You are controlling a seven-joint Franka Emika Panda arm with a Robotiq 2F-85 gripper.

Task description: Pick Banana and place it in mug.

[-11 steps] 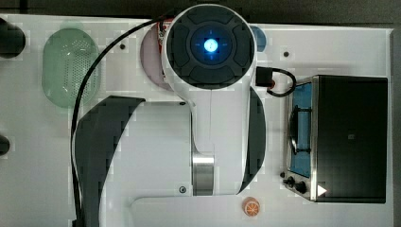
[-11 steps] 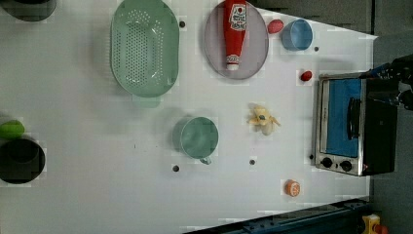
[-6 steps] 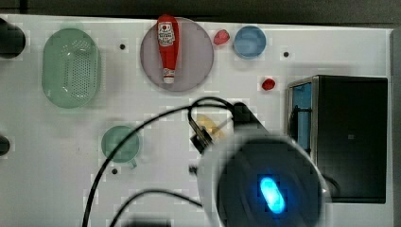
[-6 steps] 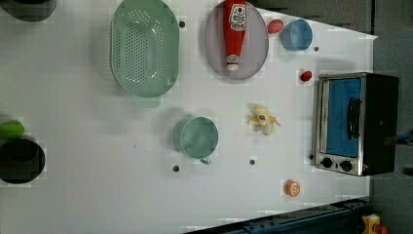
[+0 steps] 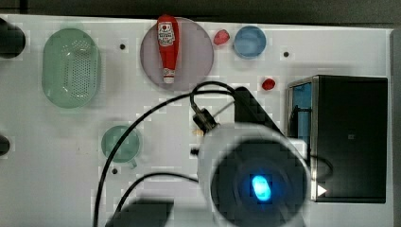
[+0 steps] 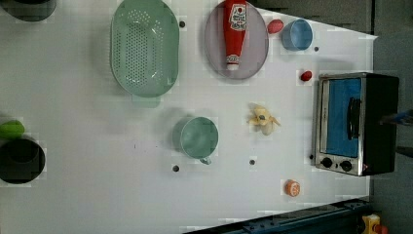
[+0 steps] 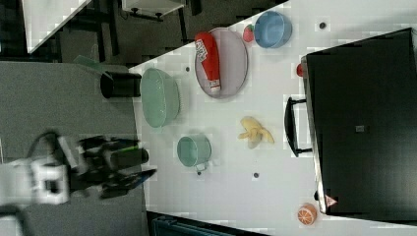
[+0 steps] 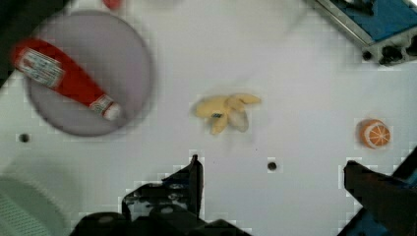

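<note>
The gripper (image 8: 270,182) hangs wide open and empty above the table (image 8: 305,73), the banana (image 8: 225,111) lying just ahead of it, untouched. This looks like the approach step: next, descend over it. The mug (image 6: 198,138) stands farther off, beside the banana.

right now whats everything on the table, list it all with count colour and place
banana: 1, pale yellow, bare table between mug and oven
mug: 1, muted green, mid-table
basket: 1, green, perforated, left view's upper left
plate: 1, grey, under the ketchup bottle, 1, red
bowl: 1, blue
toaster oven: 1, black, left view's right
orange slice: 1, orange, near edge
gripper: 1, black, open, above table
</note>
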